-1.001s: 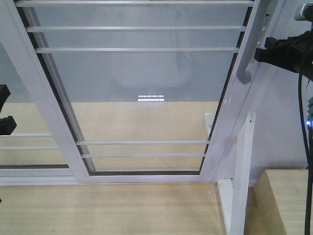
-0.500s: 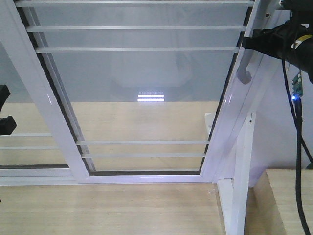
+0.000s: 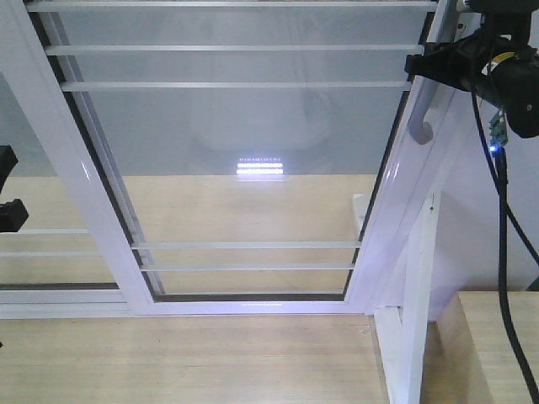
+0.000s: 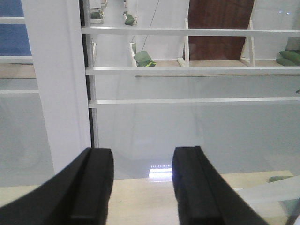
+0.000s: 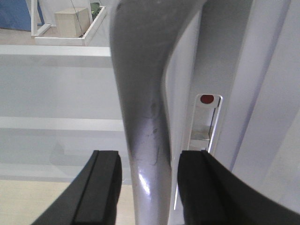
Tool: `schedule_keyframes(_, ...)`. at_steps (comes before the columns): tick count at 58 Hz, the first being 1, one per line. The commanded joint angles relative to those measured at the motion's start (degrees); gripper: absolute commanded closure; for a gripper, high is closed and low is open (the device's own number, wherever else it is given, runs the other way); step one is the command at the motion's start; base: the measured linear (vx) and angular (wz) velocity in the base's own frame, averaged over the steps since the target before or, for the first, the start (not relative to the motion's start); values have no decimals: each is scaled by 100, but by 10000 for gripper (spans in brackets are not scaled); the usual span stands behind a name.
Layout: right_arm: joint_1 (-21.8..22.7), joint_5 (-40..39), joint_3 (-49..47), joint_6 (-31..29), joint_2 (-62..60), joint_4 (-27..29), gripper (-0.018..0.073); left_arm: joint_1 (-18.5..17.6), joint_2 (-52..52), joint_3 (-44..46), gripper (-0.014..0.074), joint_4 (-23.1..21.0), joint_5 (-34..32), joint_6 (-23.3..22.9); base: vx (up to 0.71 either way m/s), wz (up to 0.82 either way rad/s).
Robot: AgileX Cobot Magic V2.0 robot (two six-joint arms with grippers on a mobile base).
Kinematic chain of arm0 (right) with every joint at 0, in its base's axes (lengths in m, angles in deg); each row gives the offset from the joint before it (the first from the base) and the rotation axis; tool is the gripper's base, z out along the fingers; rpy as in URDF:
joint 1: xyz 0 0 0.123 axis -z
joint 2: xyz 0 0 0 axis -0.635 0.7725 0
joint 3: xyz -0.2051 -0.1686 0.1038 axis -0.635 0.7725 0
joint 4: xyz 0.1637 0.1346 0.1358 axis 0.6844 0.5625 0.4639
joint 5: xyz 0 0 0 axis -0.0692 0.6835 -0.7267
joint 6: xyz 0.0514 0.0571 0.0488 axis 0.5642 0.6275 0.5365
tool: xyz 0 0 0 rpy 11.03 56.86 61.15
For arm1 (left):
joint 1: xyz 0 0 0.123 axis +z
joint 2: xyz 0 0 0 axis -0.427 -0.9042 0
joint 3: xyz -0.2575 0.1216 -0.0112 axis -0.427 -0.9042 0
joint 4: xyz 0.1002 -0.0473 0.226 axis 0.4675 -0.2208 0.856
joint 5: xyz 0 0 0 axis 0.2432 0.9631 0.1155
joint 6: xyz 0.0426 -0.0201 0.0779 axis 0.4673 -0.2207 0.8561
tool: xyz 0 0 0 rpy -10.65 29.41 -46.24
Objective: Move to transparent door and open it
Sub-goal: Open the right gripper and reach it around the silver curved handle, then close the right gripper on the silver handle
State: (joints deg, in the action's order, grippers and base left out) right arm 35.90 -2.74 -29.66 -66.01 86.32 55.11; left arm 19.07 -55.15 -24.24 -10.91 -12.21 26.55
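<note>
The door [image 3: 253, 151] fills the front view, a white-framed glass panel crossed by thin white bars [image 3: 236, 85], leaning back from the camera. Its curved grey handle [image 3: 424, 101] sits on the right stile, near the top right of that view.

The right tool [image 5: 150, 187] is at the handle. In the right wrist view its two black fingers [image 5: 101, 187] stand apart with the handle [image 5: 140, 117] running up between them. A thin gap shows on the left side; on the right the finger is very close, and contact cannot be told. The jaws are open and straddle the handle rather than clamp it. Just right of the handle, a slot [image 5: 206, 117] in the white frame shows a red dot.

The left tool [image 4: 143, 187] is wide open and holds nothing. It faces the glass low on the left, beside a broad white stile [image 4: 58, 84]. A black cable [image 3: 504, 252] hangs down from the right arm.
</note>
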Motion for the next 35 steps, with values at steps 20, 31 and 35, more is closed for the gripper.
schedule_keyframes(20,-325,-423,-250,-55,-196,-208,258,-17,26,211,163,-9,-495,-44,0,0)
schedule_keyframes(31,-474,-441,-250,-55,-196,-315,258,-17,26,211,163,-9,-490,-44,0,0)
schedule_keyframes(35,-474,-441,-250,-55,-196,-315,258,-17,26,211,163,-9,-490,-44,0,0)
